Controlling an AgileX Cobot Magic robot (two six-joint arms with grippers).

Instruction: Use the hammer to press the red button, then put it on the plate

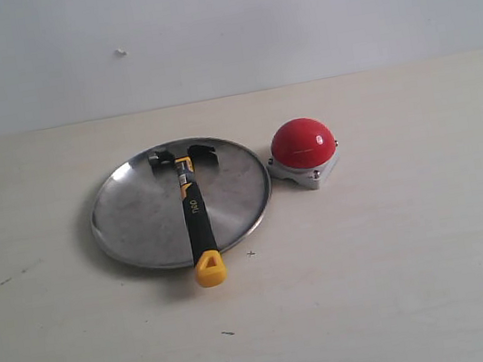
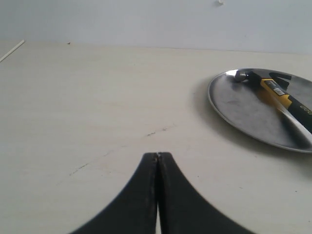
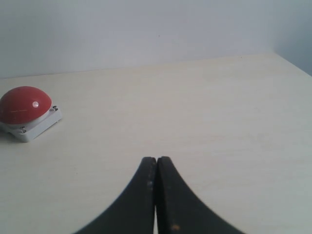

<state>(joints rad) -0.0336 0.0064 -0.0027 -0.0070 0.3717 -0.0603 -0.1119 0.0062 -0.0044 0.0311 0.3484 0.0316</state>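
AT THE TABLE, both my hands idle: the hammer [image 1: 193,212] lies across the plate [image 1: 133,221]. Its dark metal head is at the far side and the black grip runs toward the near rim. The yellow butt end hangs past that rim over the table [image 1: 405,284]. The red button [image 1: 303,144] sits on its small grey base just beside the plate, on my right, apart from the hammer.

My left hand [image 2: 157,155] is closed tight, fingers pressed together w/ nothing between them. It hangs low over the table, w/ the plate and hammer head well apart from it. My right hand [image 3: 156,158] is the same, closed and empty, w/ the button near but not touching. Neither hand shows in the exterior view.

Handling, as I judge it: a stiff tool and head-heavy, so the weight sits at the far end. The rubber grip looks the best hold, not slippery. I'd take it approx. mid-handle or a bit toward the head, so it won't tip nose-down when lifted. The yellow neck & steel head look slicker, so avoid those. The plate is thin metal w/ a shallow rim and may slide or rattle if the handle gets dragged rather than lifted clear. The button dome is glossy, so a gentle, square press w/ the head should do, no swing. A hand must open first.
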